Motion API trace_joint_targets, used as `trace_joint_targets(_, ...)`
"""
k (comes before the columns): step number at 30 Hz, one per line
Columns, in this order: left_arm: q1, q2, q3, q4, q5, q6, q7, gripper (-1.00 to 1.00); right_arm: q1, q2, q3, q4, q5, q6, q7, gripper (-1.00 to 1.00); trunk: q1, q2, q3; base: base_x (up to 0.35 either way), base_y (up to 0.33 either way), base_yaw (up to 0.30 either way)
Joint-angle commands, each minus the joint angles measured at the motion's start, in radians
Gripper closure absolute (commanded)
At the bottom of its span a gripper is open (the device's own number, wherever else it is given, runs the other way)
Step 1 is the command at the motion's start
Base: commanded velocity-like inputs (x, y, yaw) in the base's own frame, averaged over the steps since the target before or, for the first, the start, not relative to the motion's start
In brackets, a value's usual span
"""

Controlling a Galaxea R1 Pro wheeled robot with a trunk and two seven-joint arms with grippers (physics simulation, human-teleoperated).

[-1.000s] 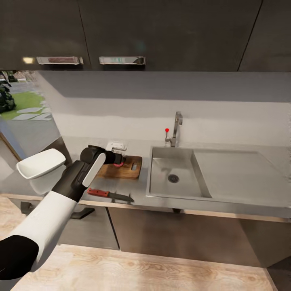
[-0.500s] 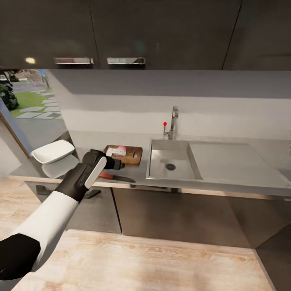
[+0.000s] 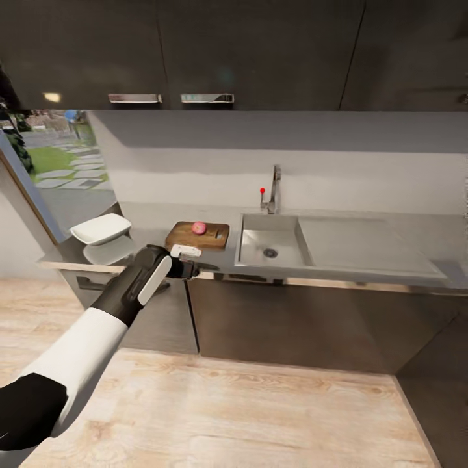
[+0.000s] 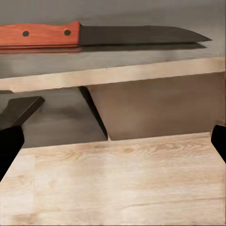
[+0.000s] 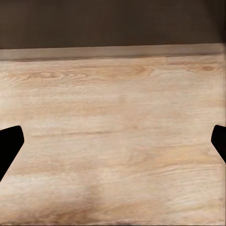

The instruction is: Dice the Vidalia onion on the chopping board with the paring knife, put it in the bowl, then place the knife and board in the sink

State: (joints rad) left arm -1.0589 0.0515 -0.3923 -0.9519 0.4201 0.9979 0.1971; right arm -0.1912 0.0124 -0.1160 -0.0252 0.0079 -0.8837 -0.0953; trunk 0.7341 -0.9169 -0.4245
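So far only the first step looks done: the onion (image 3: 199,227) sits whole on the chopping board (image 3: 214,236), out of the sink (image 3: 271,250). Dicing, bowling and clearing remain; the paring knife (image 4: 94,35) lies untouched on the counter (image 3: 364,260), left pincer (image 3: 190,265) spread and empty before it.

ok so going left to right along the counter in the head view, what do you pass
bowl → chopping board with the onion on it → sink basin with its drain → flat drainboard. The tap stands behind the basin.
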Motion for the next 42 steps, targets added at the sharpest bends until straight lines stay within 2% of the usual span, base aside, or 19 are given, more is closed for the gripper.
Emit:
trace_joint_targets(1, -0.001, 0.001, -0.004, 0.007, 0.011, 0.002, 0.009, -1.00, -0.001, 0.000, -0.004, 0.000, 0.001, -0.003, -0.001, -1.00, -0.001, -0.001, -0.001, -0.335, 0.000, 0.000)
trace_joint_targets(4, -0.001, 0.000, -0.005, 0.047, 0.012, -0.007, 0.005, -1.00, -0.001, 0.001, -0.004, 0.000, 0.001, -0.003, -0.001, -1.00, -0.001, -0.001, -0.001, -0.335, 0.000, 0.000)
trace_joint_targets(7, -0.001, -0.005, -0.006, 0.128, 0.013, -0.078, 0.001, -1.00, -0.001, 0.000, -0.005, 0.000, 0.001, -0.003, -0.001, -1.00, -0.001, -0.001, -0.001, -0.335, 0.000, 0.000)
trace_joint_targets(9, -0.001, -0.019, -0.006, 0.223, 0.013, -0.176, -0.002, -1.00, -0.001, 0.000, -0.005, 0.000, 0.001, -0.003, -0.001, -1.00, -0.001, -0.001, -0.001, -0.300, 0.000, 0.000)
trace_joint_targets(10, -0.001, -0.041, -0.007, 0.359, 0.013, -0.300, -0.010, -1.00, -0.001, 0.000, -0.005, -0.001, 0.001, -0.003, -0.001, -1.00, -0.001, -0.001, -0.001, -0.088, 0.000, 0.000)
trace_joint_targets(14, -0.001, -0.057, -0.009, 0.485, 0.013, -0.408, -0.035, -1.00, -0.001, 0.000, -0.005, -0.001, 0.001, -0.003, -0.001, -1.00, -0.001, -0.001, -0.001, -0.045, 0.000, 0.000)
trace_joint_targets(16, -0.001, -0.068, -0.012, 0.587, 0.012, -0.498, -0.067, -1.00, -0.001, 0.000, -0.005, -0.001, 0.001, -0.003, -0.001, -1.00, -0.001, -0.001, -0.001, -0.015, 0.000, 0.000)
trace_joint_targets(17, -0.001, -0.084, -0.016, 0.734, 0.011, -0.641, -0.112, -1.00, -0.001, 0.000, -0.005, -0.001, 0.001, -0.005, -0.001, -1.00, -0.001, -0.001, -0.001, -0.004, 0.000, 0.000)
trace_joint_targets(18, -0.001, -0.087, -0.016, 0.768, 0.011, -0.674, -0.121, -1.00, -0.001, 0.000, -0.005, -0.001, 0.001, -0.006, -0.001, -1.00, -0.001, -0.001, -0.001, -0.003, 0.000, 0.000)
trace_joint_targets(19, -0.001, -0.099, -0.017, 0.871, 0.010, -0.776, -0.146, -1.00, -0.001, 0.000, -0.004, -0.001, 0.001, -0.009, -0.001, -1.00, -0.001, -0.001, -0.001, -0.002, 0.000, 0.000)
trace_joint_targets(22, 0.001, -0.116, -0.017, 0.980, 0.008, -0.895, -0.180, -1.00, -0.001, 0.000, -0.004, -0.001, 0.001, -0.010, 0.000, -1.00, -0.001, -0.001, -0.001, 0.000, 0.000, 0.000)
trace_joint_targets(27, 0.025, -0.120, -0.017, 1.021, 0.007, -0.947, -0.194, -1.00, -0.001, 0.000, -0.004, -0.001, 0.001, -0.010, 0.000, -1.00, -0.001, -0.001, -0.001, 0.000, 0.000, 0.000)
trace_joint_targets(30, 0.076, -0.107, -0.017, 1.029, 0.006, -0.970, -0.196, -1.00, -0.001, -0.004, -0.005, -0.003, 0.002, -0.009, 0.000, -1.00, -0.001, -0.001, -0.001, 0.000, 0.000, 0.000)
trace_joint_targets(32, 0.107, -0.099, -0.017, 1.030, 0.006, -1.019, -0.197, -1.00, -0.001, -0.005, -0.006, -0.008, 0.002, -0.008, 0.000, -1.00, -0.001, -0.001, -0.001, 0.000, 0.000, 0.000)
trace_joint_targets(35, 0.162, -0.094, -0.017, 1.032, 0.006, -1.177, -0.194, -1.00, -0.001, -0.006, -0.006, -0.027, 0.003, -0.007, 0.000, -1.00, -0.001, -0.001, -0.001, 0.000, 0.000, 0.000)
trace_joint_targets(36, 0.193, -0.092, -0.017, 1.033, 0.006, -1.272, -0.192, -1.00, -0.001, -0.006, -0.006, -0.040, 0.004, -0.005, 0.000, -1.00, -0.001, -0.001, -0.001, 0.000, 0.000, 0.000)
trace_joint_targets(37, 0.210, -0.092, -0.017, 1.033, 0.006, -1.317, -0.191, -1.00, -0.001, -0.006, -0.006, -0.048, 0.004, -0.004, 0.000, -1.00, -0.001, -0.001, -0.001, 0.000, 0.000, 0.000)
trace_joint_targets(38, 0.241, -0.091, -0.017, 1.034, 0.006, -1.397, -0.190, -1.00, -0.001, -0.006, -0.007, -0.066, 0.004, -0.003, 0.000, -1.00, -0.001, -0.001, -0.001, 0.000, 0.000, 0.000)
trace_joint_targets(42, 0.295, -0.090, -0.017, 1.034, 0.006, -1.551, -0.188, -1.00, -0.001, -0.006, -0.006, -0.129, 0.005, 0.017, -0.003, -1.00, -0.001, -0.001, -0.001, 0.000, 0.000, 0.000)
